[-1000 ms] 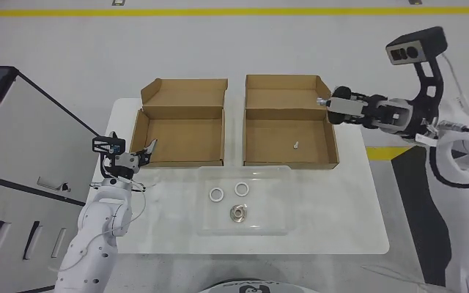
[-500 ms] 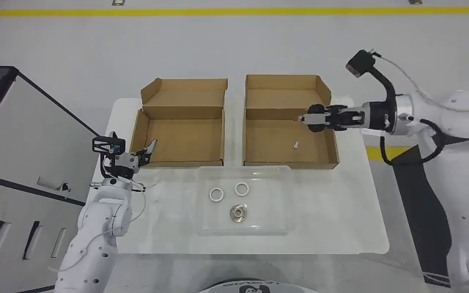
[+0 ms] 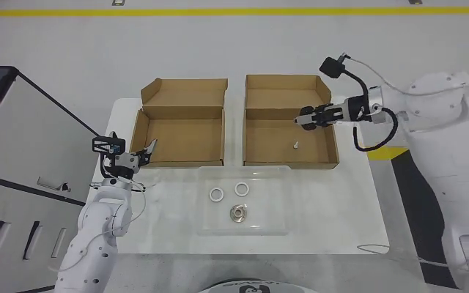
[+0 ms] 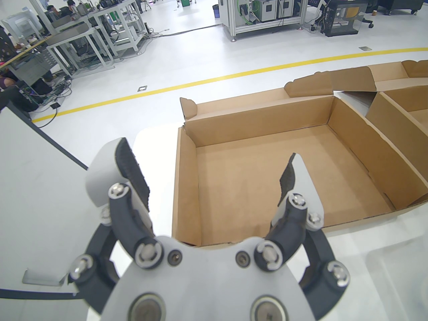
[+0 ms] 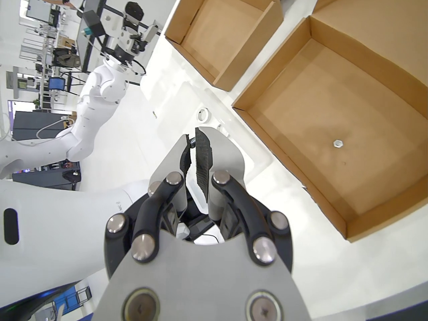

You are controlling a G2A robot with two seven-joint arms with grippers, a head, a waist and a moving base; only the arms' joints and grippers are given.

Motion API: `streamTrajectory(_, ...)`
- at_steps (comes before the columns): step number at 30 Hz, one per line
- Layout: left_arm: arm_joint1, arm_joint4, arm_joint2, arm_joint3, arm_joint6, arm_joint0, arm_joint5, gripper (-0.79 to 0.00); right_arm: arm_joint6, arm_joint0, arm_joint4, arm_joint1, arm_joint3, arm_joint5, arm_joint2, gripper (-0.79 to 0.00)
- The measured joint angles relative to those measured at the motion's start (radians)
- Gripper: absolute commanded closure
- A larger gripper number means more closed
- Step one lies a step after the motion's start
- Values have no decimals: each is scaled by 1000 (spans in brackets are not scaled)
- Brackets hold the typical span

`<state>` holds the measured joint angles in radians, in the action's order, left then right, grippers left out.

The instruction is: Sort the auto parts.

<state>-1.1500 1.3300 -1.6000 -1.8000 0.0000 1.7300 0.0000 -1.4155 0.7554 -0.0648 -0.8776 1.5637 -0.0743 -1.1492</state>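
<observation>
Left of the clear tray (image 3: 271, 212), the left pincer (image 4: 207, 155) stands wide and empty, against the left box (image 3: 179, 139) that sits beyond the tray's left end. On the tray lie a white ring (image 3: 217, 195), a second ring (image 3: 242, 189) and a metal fitting (image 3: 237, 213). Beyond the tray's right end, the right pincer (image 5: 194, 136) hangs over the right box (image 3: 271, 135), narrowed on a small threaded part (image 5: 191, 141) that is mostly hidden between its pads. A tiny hex piece (image 5: 337, 143) lies on that box's floor.

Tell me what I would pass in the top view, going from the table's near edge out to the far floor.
Silvery round metal part → pair of small white rings, roughly level with each other → two open brown cardboard boxes, side by side → yellow floor line.
</observation>
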Motion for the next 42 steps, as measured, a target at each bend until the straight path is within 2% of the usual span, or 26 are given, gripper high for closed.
streamTrajectory(9,0,0,0,0,0,0,0,-785,-4,-97,67,-34,-144,-11,151,0)
streamTrajectory(27,0,0,0,0,0,0,0,-785,43,-233,59,-124,-420,-100,365,0)
streamTrajectory(42,0,0,0,0,0,0,0,-785,96,-268,67,-195,-584,-153,480,0)
